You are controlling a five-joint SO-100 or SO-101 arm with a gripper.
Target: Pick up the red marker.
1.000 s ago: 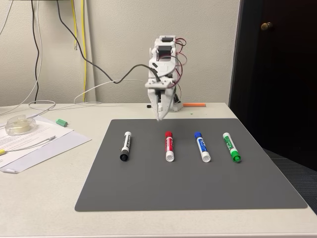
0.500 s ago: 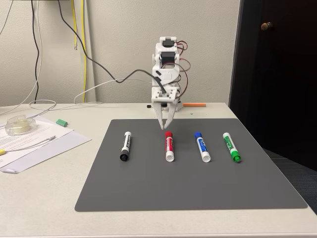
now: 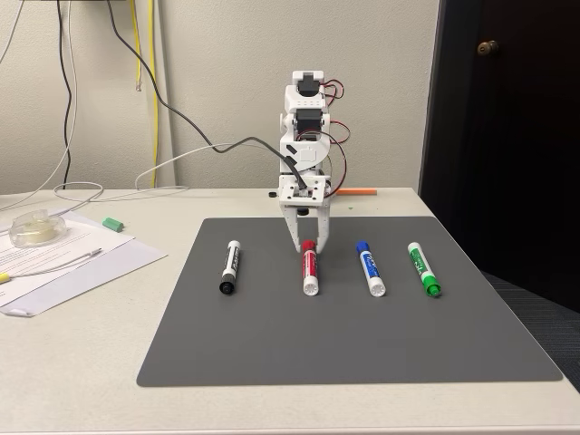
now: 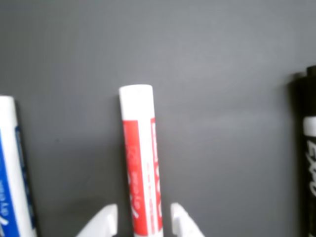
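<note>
Nearest to the fixed camera is the bare front part of the grey mat (image 3: 344,344), w/ nothing on it. Further back, four markers lie in a row across the mat, well apart from each other, all w/ the long axis running front to back: the black marker (image 3: 230,265) at left, then the red marker (image 3: 309,266), the blue marker (image 3: 369,266) and the green marker (image 3: 423,268) at right. The red one has its white end toward the camera and its red cap toward the arm.

Behind that, the gripper (image 3: 308,248) points straight down over the cap end of the red marker. Its jaws are apart, one finger on each side of the marker, not clamped yet. In the wrist view the two white fingertips (image 4: 106,224) stand left and right of the red marker (image 4: 142,170), and the barrel runs between them and away toward its white end; the gap on each side is small. So the jaws close across the marker, not along it, which I judge is the right way for a grip. Whether the tips already touch the mat, I cannot tell.

Also in the wrist view, the blue marker (image 4: 12,173) is at left edge and the black marker (image 4: 311,158) at right edge, both clear of the fingers.

Next move, I think: lower a bit if needed, close, lift. Risk: the grip is near one end, so the marker may tilt.

On the table (image 3: 136,299) left of the mat are papers (image 3: 63,258), and farthest back is the wall with cables.
</note>
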